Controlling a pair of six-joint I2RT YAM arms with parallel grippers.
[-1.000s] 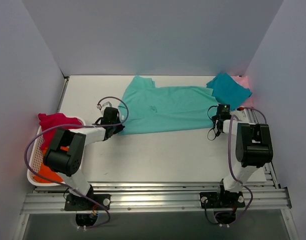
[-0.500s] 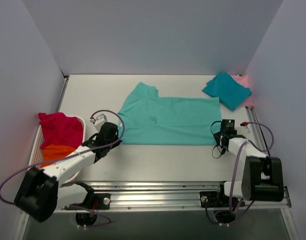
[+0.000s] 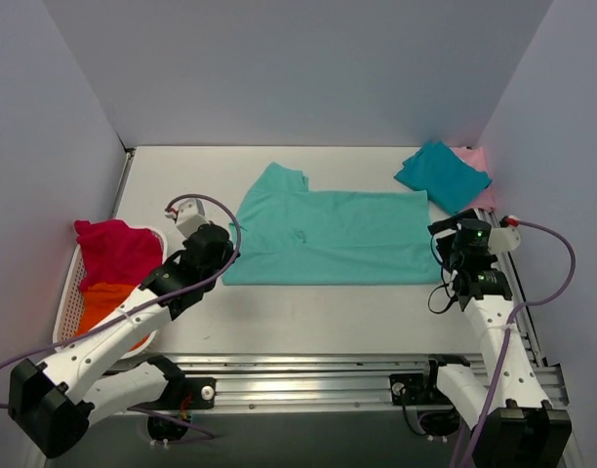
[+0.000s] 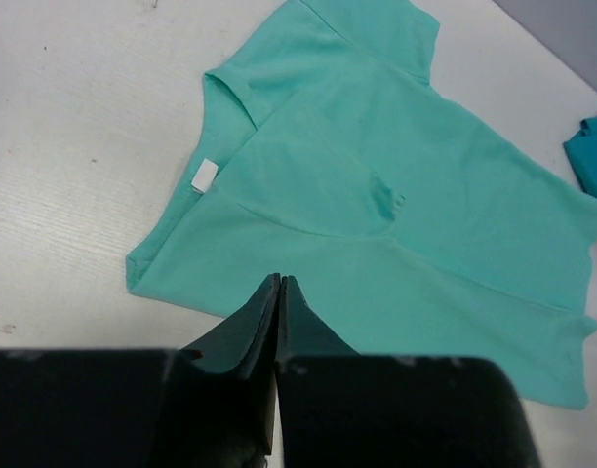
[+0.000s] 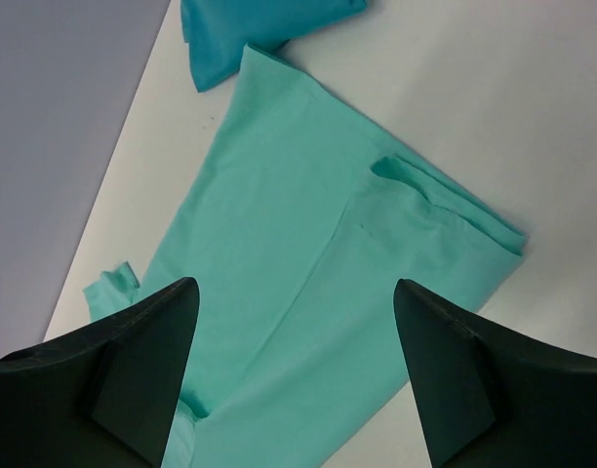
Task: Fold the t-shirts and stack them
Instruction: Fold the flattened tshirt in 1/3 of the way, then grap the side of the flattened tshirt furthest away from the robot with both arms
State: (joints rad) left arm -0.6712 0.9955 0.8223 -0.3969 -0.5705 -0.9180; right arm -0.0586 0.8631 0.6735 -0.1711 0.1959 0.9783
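Note:
A light mint-green t-shirt (image 3: 328, 234) lies flat across the middle of the table, folded lengthwise, with its sleeve at the far left. The left wrist view shows this mint-green t-shirt (image 4: 377, 224) with its collar tag. My left gripper (image 3: 222, 261) hovers over the near-left hem, and my left gripper (image 4: 279, 283) has its jaws pressed together with no cloth between them. My right gripper (image 3: 441, 250) stands open at the shirt's right end, and my right gripper (image 5: 294, 284) spreads wide above the mint-green t-shirt (image 5: 308, 253). A folded darker teal t-shirt (image 3: 440, 175) rests on a pale pink one (image 3: 479, 161).
A white mesh basket (image 3: 64, 336) at the left edge holds a magenta-red t-shirt (image 3: 118, 252) and an orange one (image 3: 103, 302). Grey walls close in the left, back and right sides. An aluminium rail (image 3: 308, 375) runs along the near edge.
The mint-green shirt was drawn nearer and laid flat. My right gripper opened and pulled back to the right. My left arm lifted off the hem.

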